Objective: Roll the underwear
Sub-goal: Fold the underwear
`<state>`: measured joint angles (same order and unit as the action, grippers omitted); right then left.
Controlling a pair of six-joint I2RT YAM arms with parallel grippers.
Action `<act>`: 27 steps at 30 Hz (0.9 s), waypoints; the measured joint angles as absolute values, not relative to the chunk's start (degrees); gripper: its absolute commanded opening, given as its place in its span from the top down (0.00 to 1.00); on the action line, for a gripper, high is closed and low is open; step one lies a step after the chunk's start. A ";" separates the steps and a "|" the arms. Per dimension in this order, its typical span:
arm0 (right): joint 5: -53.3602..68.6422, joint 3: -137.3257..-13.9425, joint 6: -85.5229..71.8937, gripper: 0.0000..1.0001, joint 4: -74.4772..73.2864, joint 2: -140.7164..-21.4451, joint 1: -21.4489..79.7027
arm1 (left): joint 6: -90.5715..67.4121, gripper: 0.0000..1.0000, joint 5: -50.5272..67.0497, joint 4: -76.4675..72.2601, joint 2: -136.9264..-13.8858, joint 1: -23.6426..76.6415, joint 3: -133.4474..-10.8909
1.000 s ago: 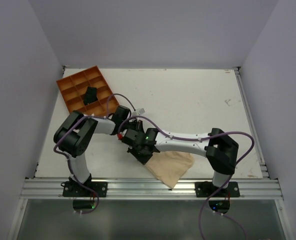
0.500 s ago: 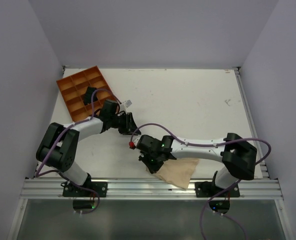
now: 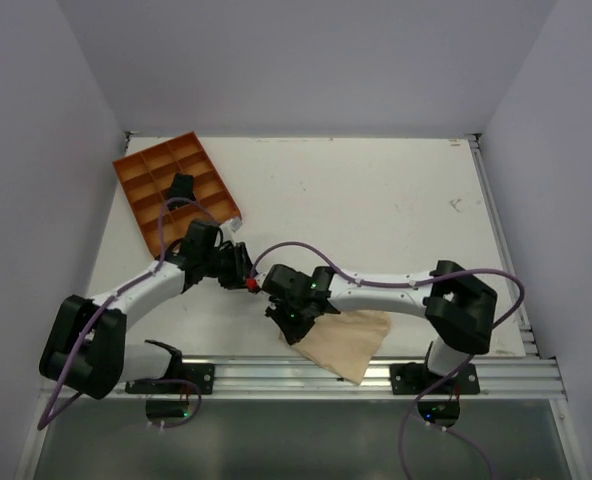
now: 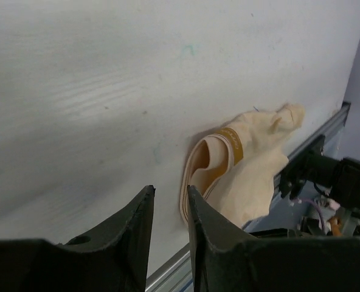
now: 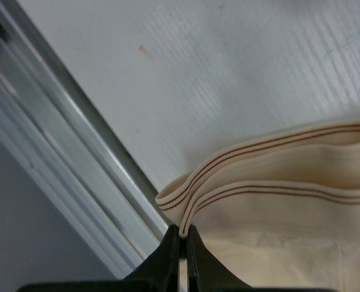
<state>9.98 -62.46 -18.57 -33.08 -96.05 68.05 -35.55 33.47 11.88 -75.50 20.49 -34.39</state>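
1. Left tool [image 4: 169, 199] hangs left of centre, fingers a bit apart and empty, with loads of open worktop [image 3: 376, 200] beyond.
2. Right tool [image 5: 181, 236] is pinching the underwear [image 3: 351, 340] by its striped band edge.
3. Underwear sits right at the near rail [image 3: 276, 372], and its left corner is hidden under that tool.

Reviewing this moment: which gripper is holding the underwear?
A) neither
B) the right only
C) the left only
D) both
B: the right gripper pinches the underwear by its waistband edge; the left gripper is empty and apart from it.
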 measured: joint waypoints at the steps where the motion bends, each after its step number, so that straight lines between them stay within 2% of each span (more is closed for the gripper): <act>1: 9.98 -63.31 -18.87 1.00 -33.15 -97.65 67.70 | -36.47 0.67 31.59 13.10 -73.76 19.55 -34.00; 6: 10.33 -67.81 -21.12 1.00 -32.84 -104.86 64.45 | -38.85 0.63 21.52 19.94 -68.47 9.74 -34.15; 7: 10.61 -69.14 -21.89 1.00 -32.97 -106.10 63.51 | -38.96 0.61 19.79 21.47 -67.94 8.36 -34.44; 8: 11.00 -70.61 -22.57 1.00 -32.84 -107.39 62.52 | -38.96 0.54 18.65 22.48 -67.51 7.70 -34.72; 9: 11.51 -72.16 -23.22 1.00 -32.95 -108.53 61.63 | -38.85 0.53 17.63 23.73 -66.94 7.40 -35.09; 17: 13.30 -86.70 -27.16 1.00 -32.95 -118.76 56.14 | -38.96 0.45 20.69 22.72 -60.71 7.35 -33.34; 19: 13.32 -89.01 -28.21 0.87 -33.19 -120.60 55.31 | -38.98 0.44 21.98 22.04 -60.45 7.38 -31.68; 22: 13.13 -91.44 -29.43 0.75 -34.33 -122.13 54.39 | -39.03 0.43 22.83 21.93 -59.59 7.38 -29.69; 27: 12.80 -94.41 -30.22 0.65 -37.34 -122.21 53.47 | -39.46 0.38 23.20 21.63 -58.92 7.42 -29.32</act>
<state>12.80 -94.41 -30.22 -37.34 -122.21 53.47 -39.46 23.20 21.63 -58.92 7.42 -29.32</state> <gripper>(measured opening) 0.328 0.609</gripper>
